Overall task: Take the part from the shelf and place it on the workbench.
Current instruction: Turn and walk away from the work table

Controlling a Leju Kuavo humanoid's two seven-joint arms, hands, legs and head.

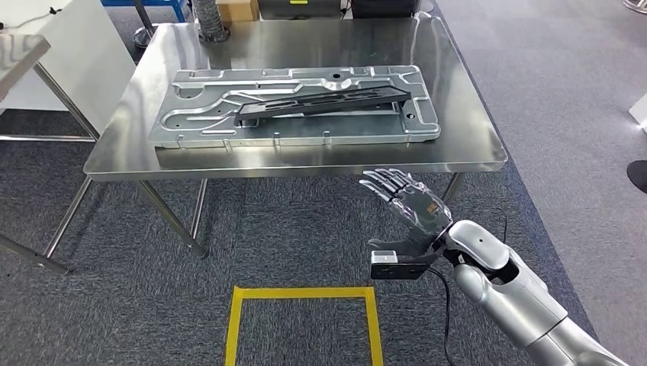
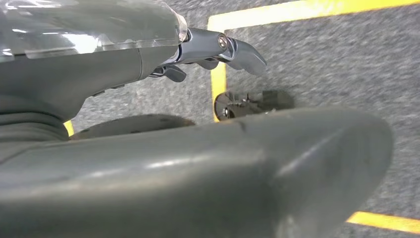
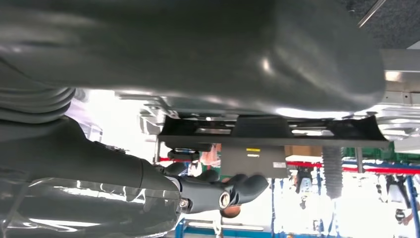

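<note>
Risk, as a judgement: the black part [image 1: 324, 103] lies tilted across the silver panel [image 1: 191, 126] on the workbench [image 1: 458, 122], one end raised. A knock from the right hand [image 1: 408, 206], which hangs just off the near edge, could slide or tip it.

Right hand: fingers [image 1: 385, 183] spread and released, holding nothing, touching nothing.

Left hand [image 2: 198, 49]: over grey carpet and a yellow floor line [image 2: 297, 10] in its wrist view; fingers loosely extended, nothing in them.

Part placed; task looks complete.
</note>
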